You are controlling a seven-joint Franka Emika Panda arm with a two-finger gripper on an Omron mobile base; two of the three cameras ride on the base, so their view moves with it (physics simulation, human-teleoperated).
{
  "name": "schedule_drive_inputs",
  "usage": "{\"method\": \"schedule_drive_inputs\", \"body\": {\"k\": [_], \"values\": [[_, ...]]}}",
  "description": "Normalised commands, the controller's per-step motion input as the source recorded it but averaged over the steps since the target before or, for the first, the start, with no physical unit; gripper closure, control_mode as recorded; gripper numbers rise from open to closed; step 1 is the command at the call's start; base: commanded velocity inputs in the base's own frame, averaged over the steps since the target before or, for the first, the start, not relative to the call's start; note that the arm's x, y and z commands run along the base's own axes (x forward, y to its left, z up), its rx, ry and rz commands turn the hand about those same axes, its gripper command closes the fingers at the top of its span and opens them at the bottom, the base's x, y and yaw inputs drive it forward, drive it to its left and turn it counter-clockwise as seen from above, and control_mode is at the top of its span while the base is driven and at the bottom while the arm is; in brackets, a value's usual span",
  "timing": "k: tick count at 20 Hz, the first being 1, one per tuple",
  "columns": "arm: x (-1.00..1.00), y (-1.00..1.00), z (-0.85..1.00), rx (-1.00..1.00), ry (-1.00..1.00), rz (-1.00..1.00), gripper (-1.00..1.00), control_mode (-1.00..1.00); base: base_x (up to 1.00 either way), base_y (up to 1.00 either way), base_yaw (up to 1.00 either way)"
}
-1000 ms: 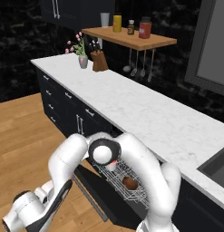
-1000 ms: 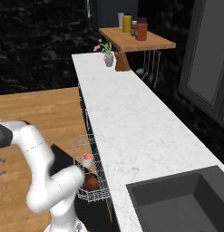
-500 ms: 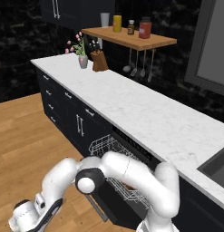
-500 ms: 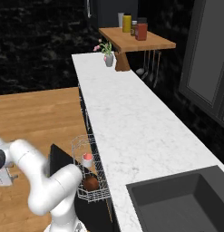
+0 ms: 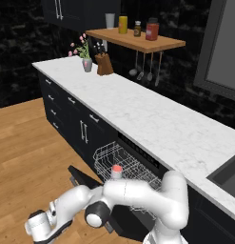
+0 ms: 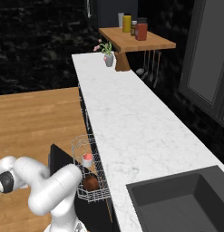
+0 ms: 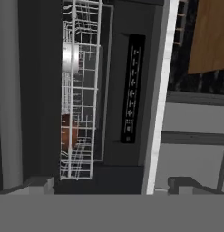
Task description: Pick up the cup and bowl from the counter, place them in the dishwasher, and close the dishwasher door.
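In the hand view the two dark fingertips rise at the bottom edge, one at lower left point(image 7: 38, 183) and one at lower right point(image 7: 188, 183), standing wide apart with nothing between them. The gripper point(image 7: 113, 188) looks along the open dishwasher point(image 7: 131, 90), whose dark inner panel fills the middle of that picture. The white wire rack point(image 7: 81, 90) runs down the left of the frame, pulled out, and through its wires show the pale side of the cup point(image 7: 70, 56) above and the reddish-brown bowl point(image 7: 68, 131) below it. The white edge of the counter point(image 7: 158, 90) runs top to bottom just right of centre.

In the left base view the arm bends low at the bottom of the frame, the hand at the lower left corner, near the floor; the fingers themselves are probably too small there to read. The dishwasher door point(image 5: 83, 178) hangs open as a black panel just above the arm, left of the rack point(image 5: 123, 164). The cup point(image 5: 117, 171), red top up, stands in the rack.

In the right base view the cup point(image 6: 87, 159) and the bowl point(image 6: 90, 182) sit together in the rack point(image 6: 86, 172) at lower centre, bowl nearer the bottom of the frame, the door point(image 6: 59, 158) just left of them. The long counter point(image 6: 127, 122) runs up the middle to a flower vase point(image 6: 109, 59) and a wooden shelf point(image 6: 136, 41) at the top.
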Motion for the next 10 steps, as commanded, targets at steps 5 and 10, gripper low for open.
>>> {"method": "schedule_drive_inputs", "body": {"k": [5,10], "values": [[0.17,-0.17,-0.64,-0.03,0.0,-0.1,-1.0,-1.0,0.0,0.0,0.0],[0.09,-0.12,-0.57,-0.03,0.0,-0.04,-1.0,-1.0,0.0,0.0,0.0]]}}
